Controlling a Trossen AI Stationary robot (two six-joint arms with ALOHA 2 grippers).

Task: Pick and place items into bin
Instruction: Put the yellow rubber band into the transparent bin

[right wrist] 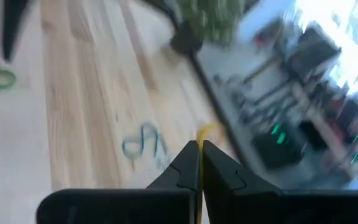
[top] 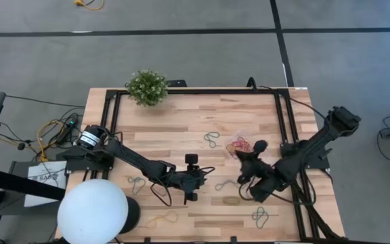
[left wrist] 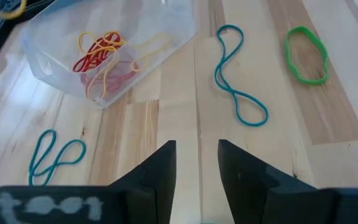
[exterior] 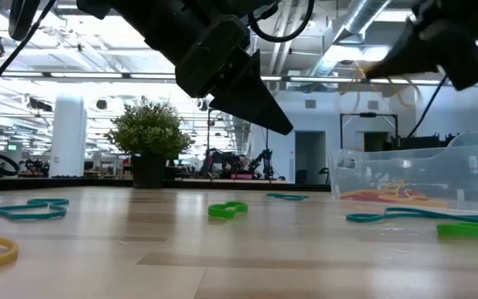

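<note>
1. While the right gripper (right wrist: 199, 163) hangs raised close beside the shallow clear plastic bin with rounded corners (top: 238, 135), its fingers are clenched on a thin yellow rubber-band loop (right wrist: 201, 135) that pokes out between the tips.
2. Inside the bin, red and yellow loops (left wrist: 104, 53) already lie tangled together.
3. Just beside the bin, toward the table's middle, the left gripper (left wrist: 196, 163) hovers with its fingers released and a narrow gap between them, nothing held.
4. Near the bin's open side lie a twisted teal figure-eight band (left wrist: 238, 81) and a green oval band (left wrist: 306, 55); another teal band (left wrist: 53, 157) lies on the bin's other side.
5. Farther from the bin, more bands are scattered across the pale wooden tabletop (top: 181, 129), and a small green potted plant (top: 147, 87) stands well apart at the far edge.
6. These bands look light, limp and stretchy, lying flat on the wood; I judge a pinch across one strand best, fingertips pressed right down to the surface so the loop cannot slide away.
</note>
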